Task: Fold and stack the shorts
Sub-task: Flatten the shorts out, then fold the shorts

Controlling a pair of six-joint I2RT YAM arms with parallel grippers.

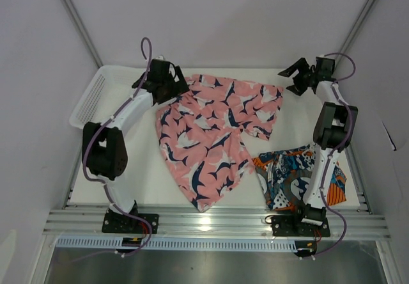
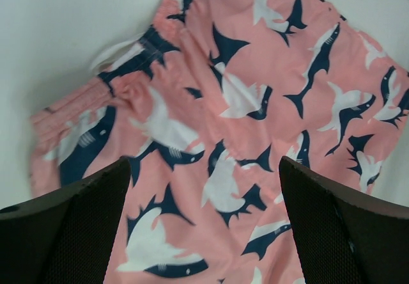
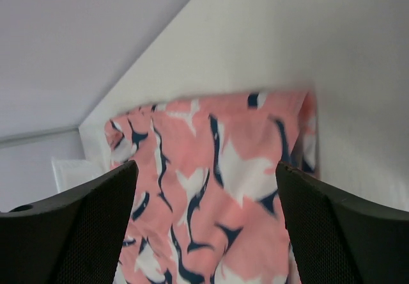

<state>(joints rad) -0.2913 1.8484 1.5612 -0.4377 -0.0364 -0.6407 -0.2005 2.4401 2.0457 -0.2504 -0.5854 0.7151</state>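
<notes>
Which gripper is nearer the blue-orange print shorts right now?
Right. The right gripper hangs open on the far side of the print shorts; the left gripper is over the far-left corner of the pink shorts, farther off.

The white table (image 1: 147, 172) bears pink shorts (image 1: 211, 130), printed shorts (image 1: 284, 169) and, seemingly on its far-left corner, a mesh basket (image 1: 96, 92).

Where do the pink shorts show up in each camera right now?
Top external: pink shorts spread out mid-frame, left of the printed pair.
Left wrist: they fill most of the frame.
Right wrist: lower centre of the frame.
Shared landmark: the white table bordering the fabric in all three.
</notes>
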